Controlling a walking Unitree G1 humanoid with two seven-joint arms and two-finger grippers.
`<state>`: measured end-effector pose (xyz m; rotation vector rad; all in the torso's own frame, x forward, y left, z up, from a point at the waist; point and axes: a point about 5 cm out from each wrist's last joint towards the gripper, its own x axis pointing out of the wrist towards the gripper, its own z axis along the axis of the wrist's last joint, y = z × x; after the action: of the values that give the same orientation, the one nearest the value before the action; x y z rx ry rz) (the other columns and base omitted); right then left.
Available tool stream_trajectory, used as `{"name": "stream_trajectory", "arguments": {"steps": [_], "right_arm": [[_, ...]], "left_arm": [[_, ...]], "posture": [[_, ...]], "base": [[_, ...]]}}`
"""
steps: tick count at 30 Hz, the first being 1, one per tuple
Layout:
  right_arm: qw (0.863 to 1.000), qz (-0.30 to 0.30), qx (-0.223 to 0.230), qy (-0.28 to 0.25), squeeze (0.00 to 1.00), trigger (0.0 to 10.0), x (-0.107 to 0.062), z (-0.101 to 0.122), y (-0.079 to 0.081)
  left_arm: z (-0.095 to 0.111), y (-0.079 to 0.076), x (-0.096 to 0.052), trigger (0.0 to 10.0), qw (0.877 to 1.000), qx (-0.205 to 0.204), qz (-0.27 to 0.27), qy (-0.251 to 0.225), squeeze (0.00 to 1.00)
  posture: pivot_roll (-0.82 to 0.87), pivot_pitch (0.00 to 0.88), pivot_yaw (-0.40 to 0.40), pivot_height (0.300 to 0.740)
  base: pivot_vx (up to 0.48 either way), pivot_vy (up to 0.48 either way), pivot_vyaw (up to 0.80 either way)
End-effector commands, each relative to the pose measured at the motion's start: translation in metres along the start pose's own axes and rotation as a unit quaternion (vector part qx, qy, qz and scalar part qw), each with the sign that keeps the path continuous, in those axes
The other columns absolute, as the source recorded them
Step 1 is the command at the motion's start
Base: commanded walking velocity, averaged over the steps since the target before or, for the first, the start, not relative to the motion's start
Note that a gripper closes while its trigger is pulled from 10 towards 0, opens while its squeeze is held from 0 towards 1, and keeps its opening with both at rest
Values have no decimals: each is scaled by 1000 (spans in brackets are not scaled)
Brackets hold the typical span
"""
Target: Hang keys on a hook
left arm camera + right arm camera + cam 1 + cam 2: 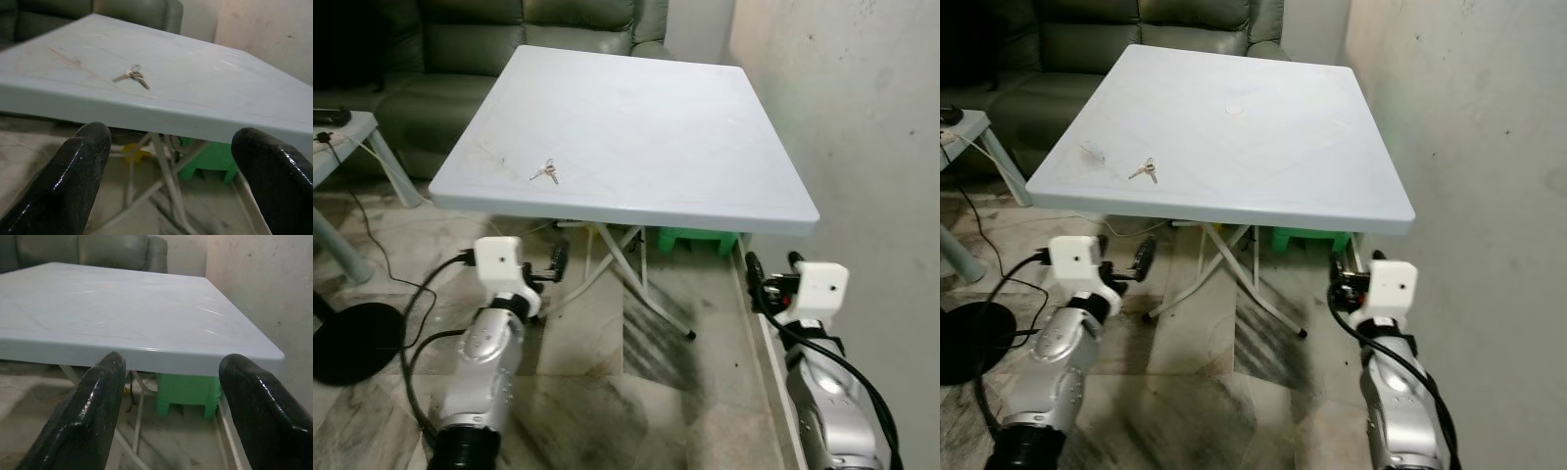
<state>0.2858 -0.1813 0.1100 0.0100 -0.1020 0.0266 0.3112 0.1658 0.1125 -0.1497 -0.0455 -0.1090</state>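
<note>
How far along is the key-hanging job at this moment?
Nothing looks done yet. The keys lie untouched on the white table, near its front-left edge. In hand: both arms are raised below the table's near edge, the left gripper open and facing the keys, the right gripper open at the right side. Left: reach, grasp the keys, and hang them on a hook.
</note>
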Motion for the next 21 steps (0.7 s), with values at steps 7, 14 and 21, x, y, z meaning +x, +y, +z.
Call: {"name": "stream_trajectory", "arguments": {"steps": [7, 14, 21], "right_arm": [[1000, -10, -4, -1, 0, 10000, -2, 2, -7], [1000, -11, -3, 1, 0, 10000, -4, 1, -7], [1000, -10, -2, 2, 0, 10000, -4, 0, -6]], "left_arm": [[-1, -7, 0, 10000, 1000, -4, -11, 2, 0], [-2, -7, 0, 10000, 1000, -4, -10, 3, 0], [-2, -6, -1, 10000, 1000, -5, -9, 4, 0]], "posture": [[11, 78, -35, 740], [12, 82, -34, 740], [13, 86, -34, 740]], "base": [[0, 326, 0], [0, 328, 0], [0, 327, 0]]}}
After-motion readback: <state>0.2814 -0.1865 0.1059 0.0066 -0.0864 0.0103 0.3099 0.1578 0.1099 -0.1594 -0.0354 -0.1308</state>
